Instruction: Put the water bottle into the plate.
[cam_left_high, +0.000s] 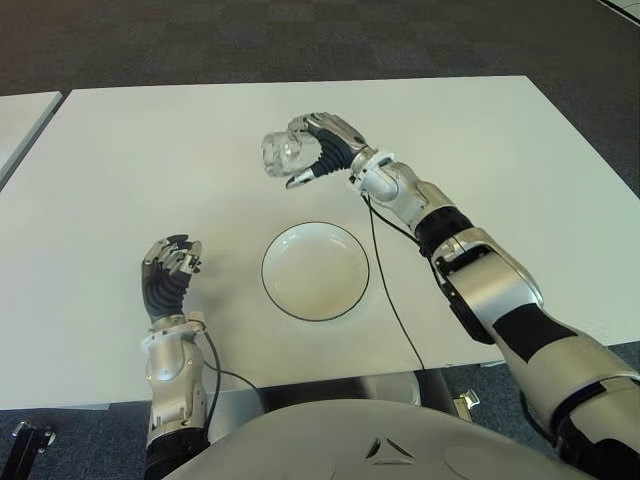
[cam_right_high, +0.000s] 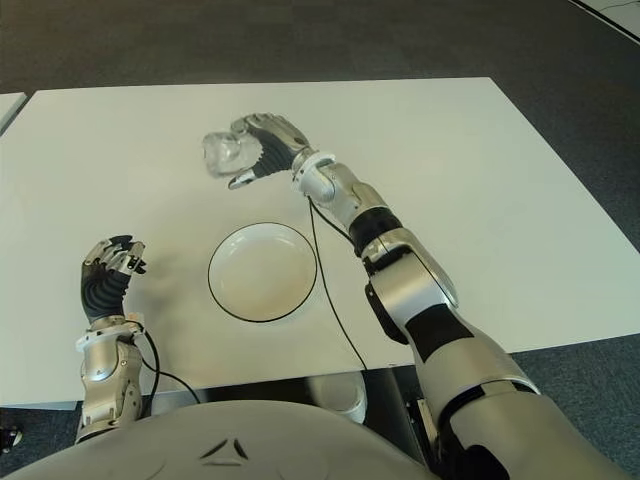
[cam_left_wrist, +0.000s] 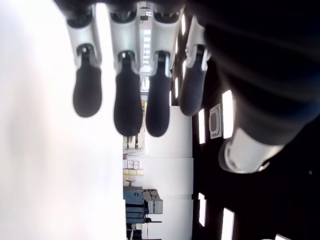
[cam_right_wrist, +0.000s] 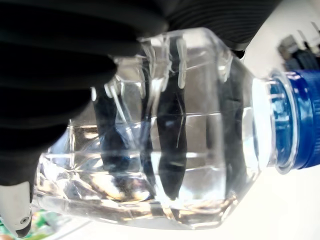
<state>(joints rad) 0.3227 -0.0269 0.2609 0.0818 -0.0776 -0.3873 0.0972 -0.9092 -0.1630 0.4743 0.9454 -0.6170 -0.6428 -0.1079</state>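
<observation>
Although the water bottle sits in the upper centre of the left eye view, most of it is covered by the right robot hand; only the clear end pokes out to the left of the fingers. The right wrist view shows its blue cap cut off at the frame edge. The bottle is held up off the white counter. The plate, white with a dark rim, sits below the bottle at frame centre, apart from it. A black cable runs down just right of the plate. Right robot hand: fingers wrapped tight round the bottle. Left robot hand: lower left, left of the plate, fingers loosely curled, holding nothing.
</observation>
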